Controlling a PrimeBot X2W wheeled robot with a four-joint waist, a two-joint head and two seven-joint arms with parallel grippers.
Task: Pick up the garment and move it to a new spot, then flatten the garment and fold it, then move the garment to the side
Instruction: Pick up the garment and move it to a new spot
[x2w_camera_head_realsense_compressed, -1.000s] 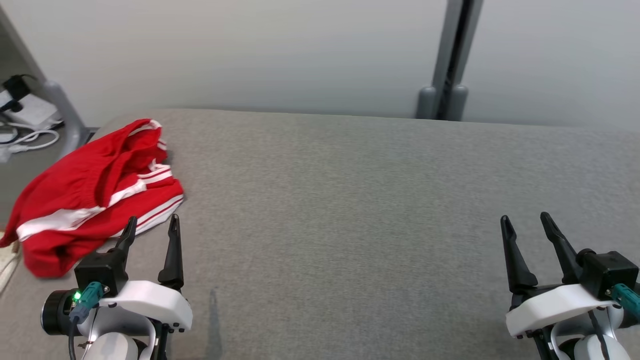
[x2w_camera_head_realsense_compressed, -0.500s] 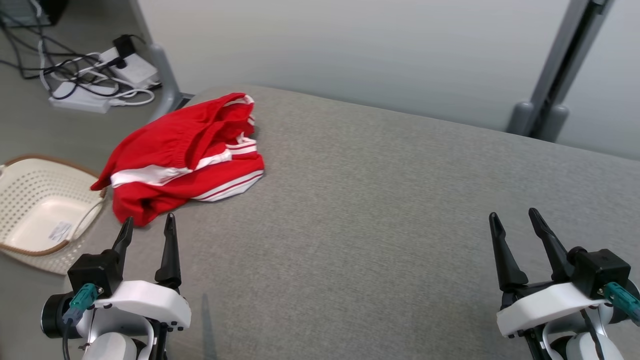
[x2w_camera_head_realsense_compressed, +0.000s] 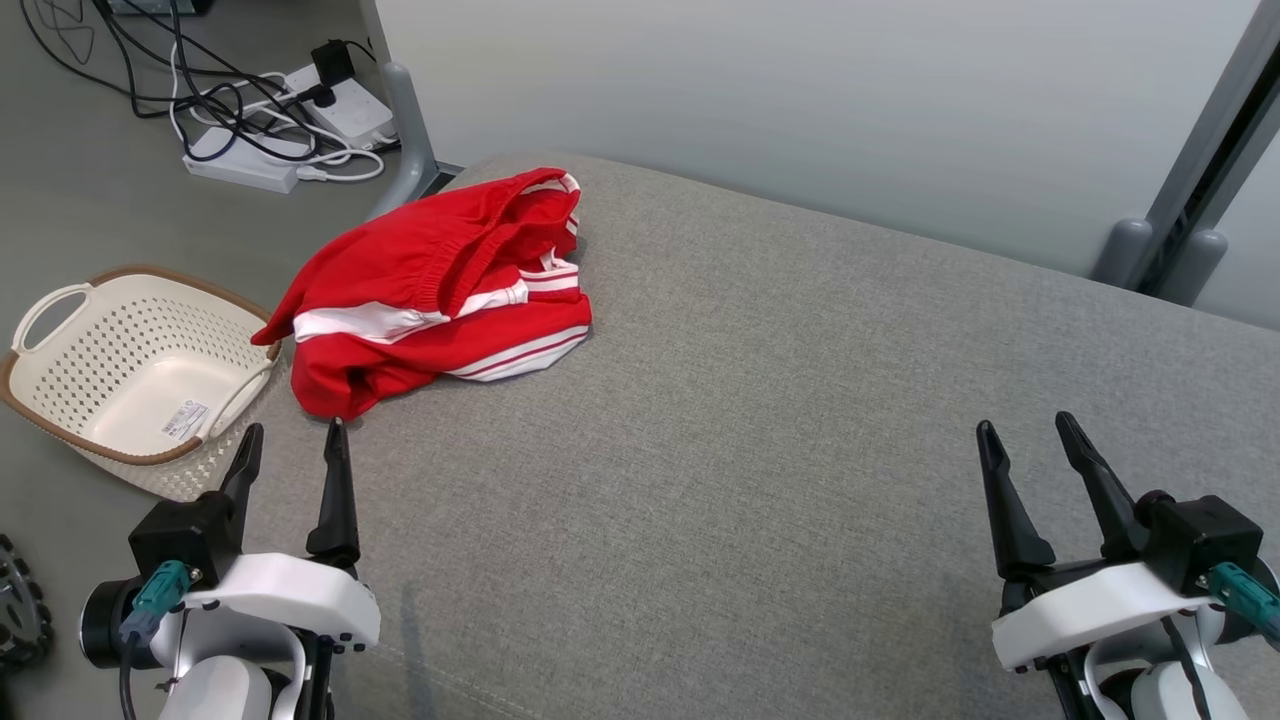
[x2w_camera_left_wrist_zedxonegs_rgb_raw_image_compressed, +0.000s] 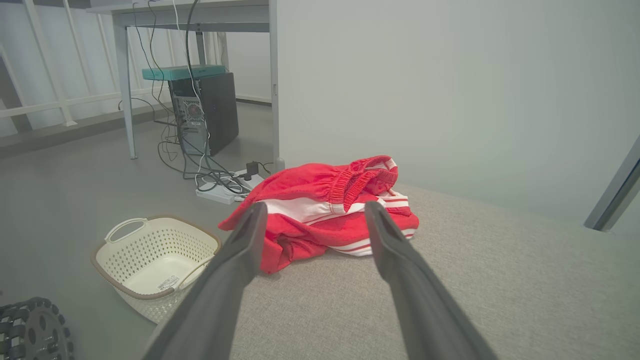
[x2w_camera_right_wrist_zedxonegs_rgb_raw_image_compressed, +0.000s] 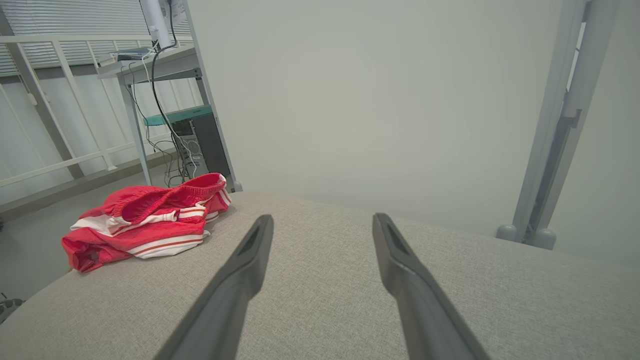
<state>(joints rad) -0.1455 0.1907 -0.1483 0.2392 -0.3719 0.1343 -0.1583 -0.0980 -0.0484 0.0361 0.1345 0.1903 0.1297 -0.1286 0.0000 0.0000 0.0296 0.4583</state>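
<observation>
We see the red, white-striped garment (x2w_camera_head_realsense_compressed: 430, 290) lying crumpled at the far left corner of the grey desk (x2w_camera_head_realsense_compressed: 780, 420), beside the cream basket (x2w_camera_head_realsense_compressed: 100, 345) on the floor. Our left tool (x2w_camera_head_realsense_compressed: 295, 428) hovers just short of the garment, its fingers spread wide and empty. Our right tool (x2w_camera_head_realsense_compressed: 1025, 423) stands equally wide and empty, well apart from it over the desk's right side.

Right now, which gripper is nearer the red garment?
Left. The left gripper is just short of the red garment; the right gripper is far off across the grey surface.
</observation>
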